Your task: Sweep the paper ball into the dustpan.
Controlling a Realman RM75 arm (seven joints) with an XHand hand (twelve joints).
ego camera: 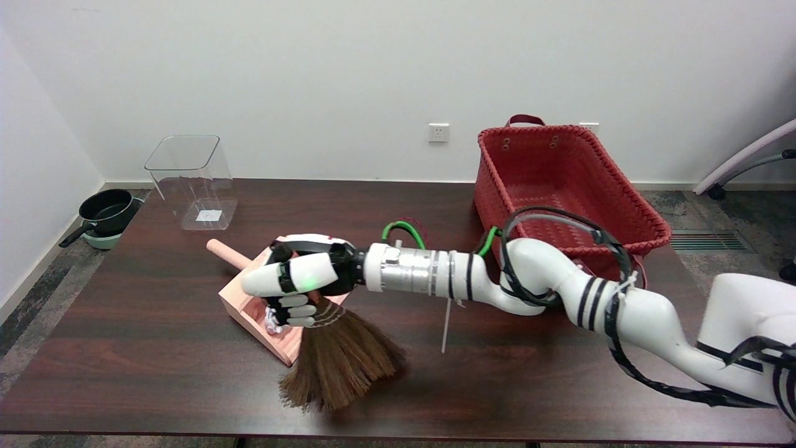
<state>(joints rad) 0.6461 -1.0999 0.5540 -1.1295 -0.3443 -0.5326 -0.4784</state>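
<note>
Fingers (297, 309): curled tight around the top of the broom, closed with no gap showing
Right hand (298, 280): over the dustpan, knuckles toward the left, gripping the broom
Broom (339, 364): brown bristles fan down and toward the near edge of the table, tips blurred; the bound neck sits just under the fingers
Paper ball (272, 322): a small white crumpled bit shows just beneath the fingers, against the dustpan floor; mostly hidden by the hand, so I cannot tell how much of it lies inside
Dustpan (245, 305): pale pink wood, flat on the table, round handle pointing toward the far left, its mouth facing the bristles
Writing: no readable brand or label anywhere; a white sticker on the bottom of the clear bin is too small to read
Clear bin (191, 180): upright at the far left of the table, well apart from the hand
Red basket (559, 180): woven, at the far right, beyond the forearm
Table (155, 348): dark wood
Pan (107, 211): black, on the floor to the left of the table
</note>
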